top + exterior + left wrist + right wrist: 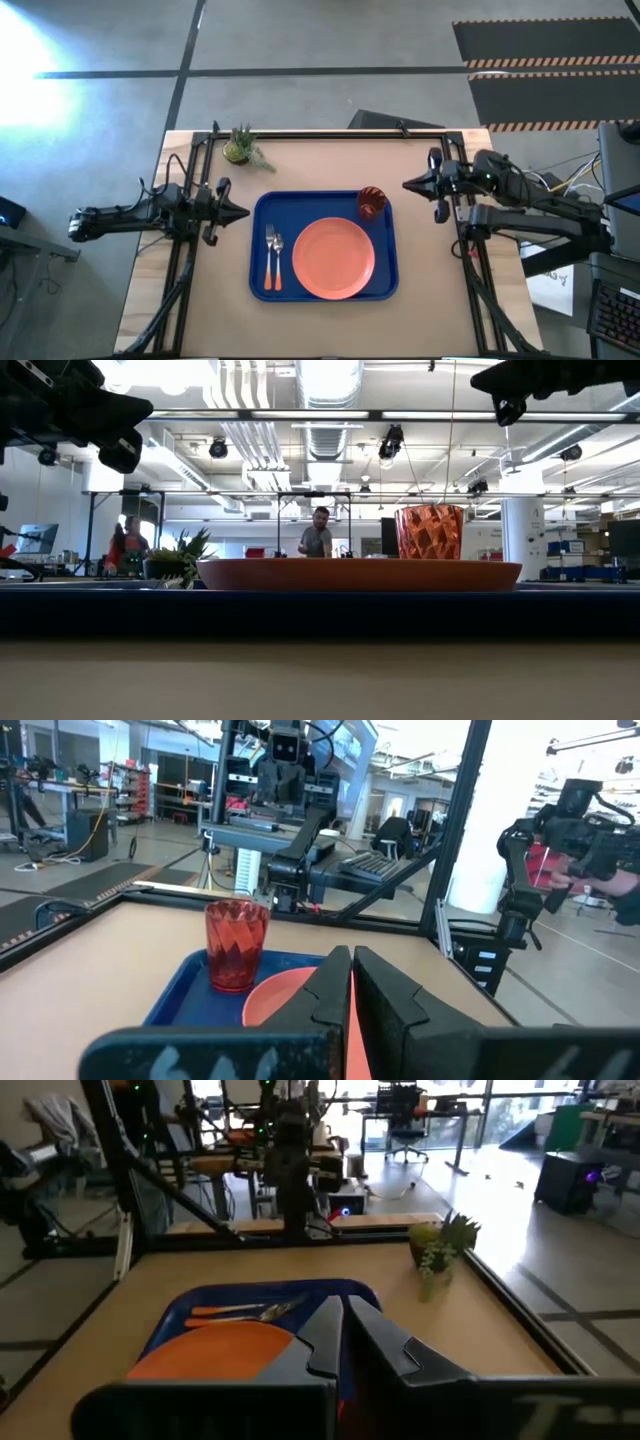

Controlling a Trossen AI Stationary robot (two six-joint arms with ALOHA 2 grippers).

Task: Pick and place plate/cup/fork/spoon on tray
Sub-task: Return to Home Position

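Observation:
The blue tray [262,212] lies at the table's middle. On it rest the salmon-pink plate [334,258], the dark red cup [371,202] at its far right corner, and the orange-handled fork [269,262] and spoon [279,262] side by side at its left. The cup also shows in the left wrist view [236,944], and the plate in the right wrist view [205,1350]. My left gripper [243,211] is shut and empty, raised left of the tray. My right gripper [407,185] is shut and empty, raised right of the cup.
A small green potted plant [240,147] stands at the table's far left. Black frame rails run along the table's far edge and both sides. People show in the room beyond the table in the low view.

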